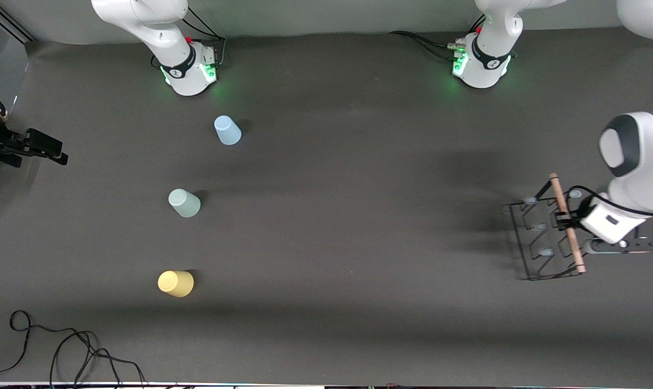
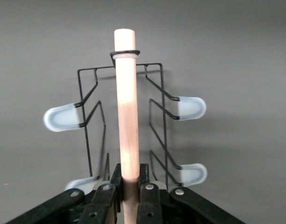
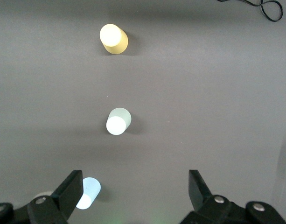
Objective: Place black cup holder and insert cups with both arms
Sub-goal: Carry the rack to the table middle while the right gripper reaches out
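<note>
The left gripper (image 1: pixel 564 220) is at the left arm's end of the tabletop (image 1: pixel 358 243), its jaws clenched on the light wooden rod handle (image 1: pixel 567 221) of the black cup holder (image 1: pixel 545 237); in the left wrist view the two black fingers (image 2: pixel 146 196) press against either side of the rod (image 2: pixel 127 116), which runs straight out from between them; the holder's wire frame (image 2: pixel 159 121) spreads to both sides of the rod, with pale capped pegs (image 2: pixel 191 108) jutting outward; whether its base touches the tabletop cannot be told.

The right gripper (image 3: pixel 136 196) is up above the tabletop with its jaws released and spread wide, holding and touching nothing; between and past its fingers (image 3: pixel 73 191) the three cups show below it.

The cups stand upside down in a loose row toward the right arm's end, well apart from one another and from the holder; the pale blue cup (image 1: pixel 227 130) is farthest from the front camera, the pale green cup (image 1: pixel 184 202) is in the middle, and the yellow cup (image 1: pixel 175 283) is nearest.
</note>
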`<state>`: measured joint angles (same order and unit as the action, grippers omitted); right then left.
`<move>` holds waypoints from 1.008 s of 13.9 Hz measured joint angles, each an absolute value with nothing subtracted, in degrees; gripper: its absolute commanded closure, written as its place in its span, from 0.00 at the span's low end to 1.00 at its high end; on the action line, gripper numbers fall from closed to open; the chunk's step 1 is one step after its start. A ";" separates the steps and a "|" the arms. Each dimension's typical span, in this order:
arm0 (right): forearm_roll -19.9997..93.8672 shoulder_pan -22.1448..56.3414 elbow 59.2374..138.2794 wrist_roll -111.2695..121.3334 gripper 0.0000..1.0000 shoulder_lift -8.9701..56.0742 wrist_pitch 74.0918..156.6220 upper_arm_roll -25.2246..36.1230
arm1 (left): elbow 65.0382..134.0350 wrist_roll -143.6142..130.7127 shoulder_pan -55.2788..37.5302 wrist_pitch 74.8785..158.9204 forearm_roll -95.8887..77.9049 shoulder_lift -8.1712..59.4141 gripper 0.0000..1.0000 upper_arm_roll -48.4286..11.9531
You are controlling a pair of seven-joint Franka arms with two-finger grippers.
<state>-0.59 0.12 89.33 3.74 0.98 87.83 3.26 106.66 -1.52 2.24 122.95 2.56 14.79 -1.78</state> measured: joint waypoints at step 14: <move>-0.12 2.25 90.66 2.54 0.00 0.92 87.60 3.20 | 96.48 -29.69 -35.25 123.60 -8.93 21.85 1.00 -2.70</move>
